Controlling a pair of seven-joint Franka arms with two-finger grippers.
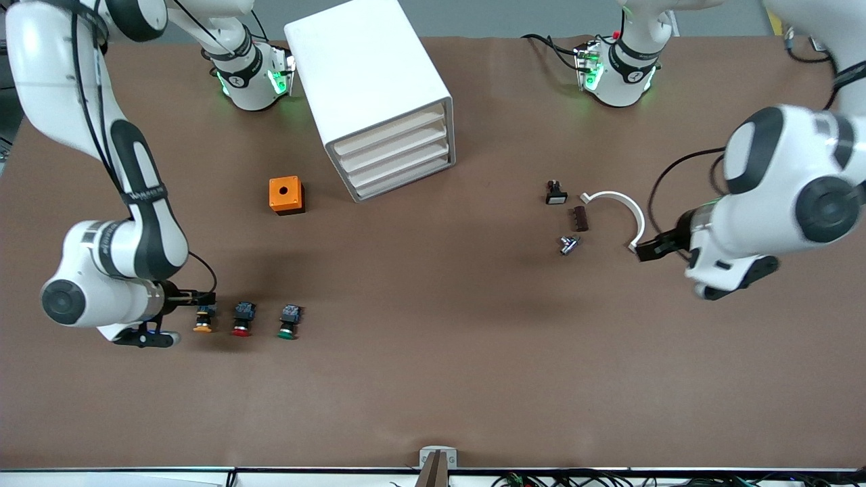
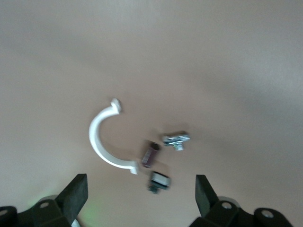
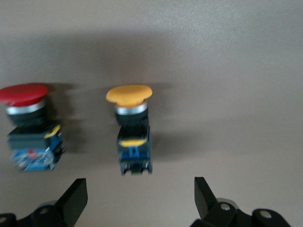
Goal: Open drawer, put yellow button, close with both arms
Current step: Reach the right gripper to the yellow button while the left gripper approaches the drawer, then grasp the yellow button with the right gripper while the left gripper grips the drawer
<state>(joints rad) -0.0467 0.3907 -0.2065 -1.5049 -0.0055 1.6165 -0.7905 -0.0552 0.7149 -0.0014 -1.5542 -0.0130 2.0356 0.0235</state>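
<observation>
Right wrist view: yellow button [image 3: 131, 124] lies just ahead of the right end effector [image 3: 139, 198]; fingers spread, empty.

Orange box [image 1: 287, 195] with a round hole in its top: landmark, standing on the brown table [image 1: 433, 379]. Red button [image 1: 243, 319] and green button [image 1: 289, 321]: side by side, nearer the front camera than the orange box, green one toward the left arm's end. White curved clip [image 1: 624, 206], dark brown block [image 1: 580, 218], small metal part [image 1: 569, 244] and white-capped black switch [image 1: 556, 193]: a loose cluster well apart from the orange box, toward the left arm's end of the table, none touching.
</observation>
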